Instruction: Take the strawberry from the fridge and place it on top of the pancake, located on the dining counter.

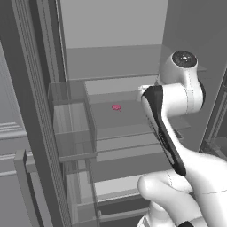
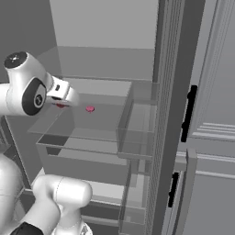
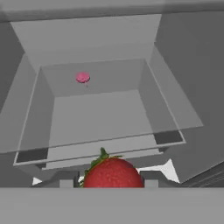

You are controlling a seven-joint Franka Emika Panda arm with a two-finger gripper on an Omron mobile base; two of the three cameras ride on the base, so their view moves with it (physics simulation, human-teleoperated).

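Hand view is giving you the clearest read: the strawberry (image 3: pixel 113 173) is sitting right at the bottom of the picture, between the two fingers (image 3: pixel 66 180), and they are pressing in on it from either side, so the gripper (image 3: pixel 109 181) is holding the fruit. You are looking past it at a glass shelf (image 3: pixel 100 118) inside the fridge (image 1: pixel 111 26), with a flat pink piece (image 3: pixel 82 78) lying well apart from the berry toward the back.

In the right base view the gripper (image 2: pixel 62 102) is hanging just over the front of that shelf, with a speck of red at its tip, and the pink piece (image 2: pixel 90 109) is lying near it.

What could go wrong from here, as I judge it:
- The berry is small and round, so it could be slipping out if you are swinging the arm fast on the way out.
- The hand is sitting low between shelves, so lifting too early could be knocking it on the glass above, and the door bins (image 1: pixel 73 119) are close on one side.

Count: one strawberry, one pink piece, one gripper with two fingers. The pancake and dining counter are lying outside these pictures.
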